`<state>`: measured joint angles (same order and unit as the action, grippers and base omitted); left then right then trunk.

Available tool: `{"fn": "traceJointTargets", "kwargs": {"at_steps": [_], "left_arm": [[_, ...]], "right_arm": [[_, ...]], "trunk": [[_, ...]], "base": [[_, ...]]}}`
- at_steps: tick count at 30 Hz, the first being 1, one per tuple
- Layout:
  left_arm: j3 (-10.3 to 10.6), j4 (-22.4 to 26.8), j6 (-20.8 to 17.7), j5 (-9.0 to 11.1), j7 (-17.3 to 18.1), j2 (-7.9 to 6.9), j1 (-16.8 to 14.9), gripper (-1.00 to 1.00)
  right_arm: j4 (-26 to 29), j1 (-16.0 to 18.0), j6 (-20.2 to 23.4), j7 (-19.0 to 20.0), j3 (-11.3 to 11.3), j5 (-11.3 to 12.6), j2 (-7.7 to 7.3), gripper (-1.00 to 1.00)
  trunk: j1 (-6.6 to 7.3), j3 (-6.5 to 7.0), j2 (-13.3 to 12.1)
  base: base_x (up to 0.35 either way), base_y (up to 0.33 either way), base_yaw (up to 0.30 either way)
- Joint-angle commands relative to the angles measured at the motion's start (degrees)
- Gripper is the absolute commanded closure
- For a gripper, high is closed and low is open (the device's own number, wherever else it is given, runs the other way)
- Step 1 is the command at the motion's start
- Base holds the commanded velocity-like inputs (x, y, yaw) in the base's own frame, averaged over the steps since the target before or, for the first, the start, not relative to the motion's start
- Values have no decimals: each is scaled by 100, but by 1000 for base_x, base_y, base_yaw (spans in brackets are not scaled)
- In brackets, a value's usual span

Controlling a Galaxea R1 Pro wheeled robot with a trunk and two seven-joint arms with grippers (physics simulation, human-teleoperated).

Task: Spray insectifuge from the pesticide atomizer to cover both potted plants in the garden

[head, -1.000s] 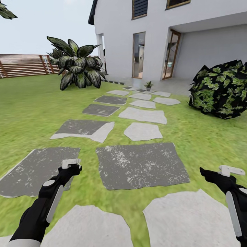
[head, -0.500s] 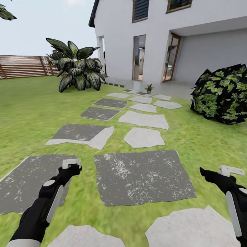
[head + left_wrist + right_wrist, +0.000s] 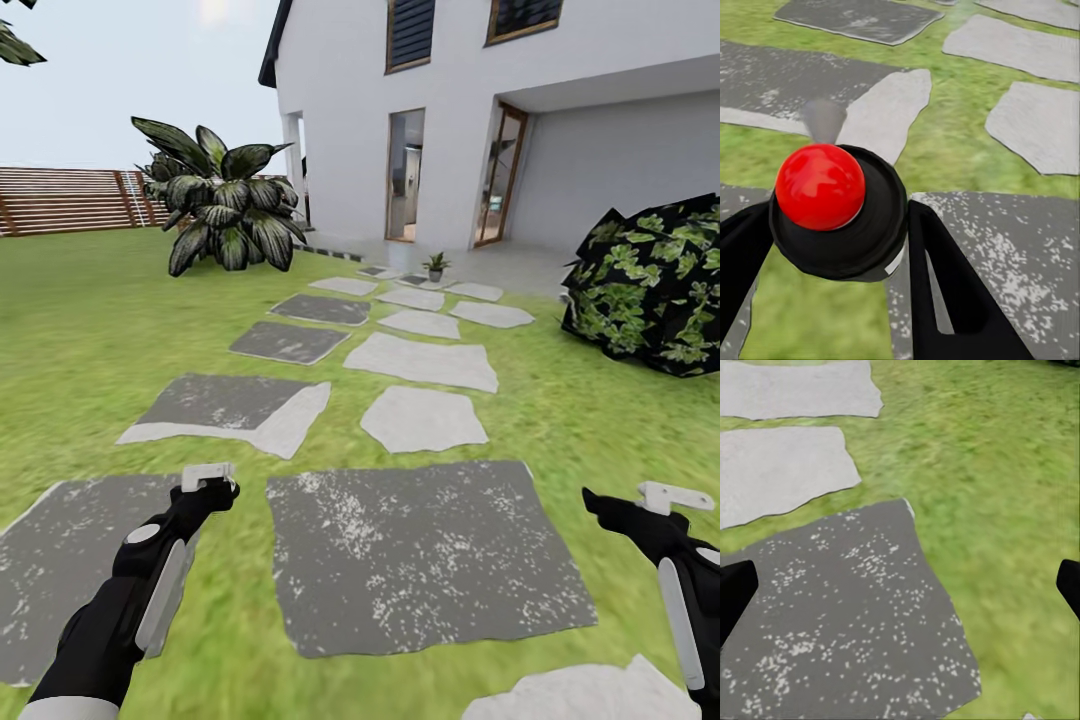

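One step is done: your left gripper (image 3: 832,247) is clamped on the pesticide atomizer (image 3: 832,210), while your right gripper (image 3: 900,577) hangs wide open and empty. Spraying is all ahead, with one potted plant (image 3: 435,266) far off along the stepping stones (image 3: 425,360).

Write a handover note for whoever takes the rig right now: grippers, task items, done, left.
Left gripper: shut on the pesticide atomizer, red button facing the wrist camera.
Right gripper: open, nothing between the fingers.
One potted plant stands far ahead at the end of the stepping stones, near the house. No second one in sight.
Done: atomizer picked up.
Left: drive to the plants, spray both.
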<state>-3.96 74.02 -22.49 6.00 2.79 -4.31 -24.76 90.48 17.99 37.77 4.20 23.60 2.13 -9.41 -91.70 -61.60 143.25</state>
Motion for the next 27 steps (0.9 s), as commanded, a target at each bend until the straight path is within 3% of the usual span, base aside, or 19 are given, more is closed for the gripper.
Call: {"fn": "traceJointTargets", "kwargs": {"at_steps": [1, 27], "left_arm": [[-8, 7, -36, 59, 13, 1, -2, 100], [-7, 2, -36, 59, 17, 1, -2, 100]], "right_arm": [[6, 3, 28, 19, 7, 16, 0, -100], [4, 28, 19, 28, -3, 4, -9, -100]], "trunk": [[-2, -6, 2], [-2, -5, 2]], "base": [[329, 0, 0], [329, 0, 0]]}}
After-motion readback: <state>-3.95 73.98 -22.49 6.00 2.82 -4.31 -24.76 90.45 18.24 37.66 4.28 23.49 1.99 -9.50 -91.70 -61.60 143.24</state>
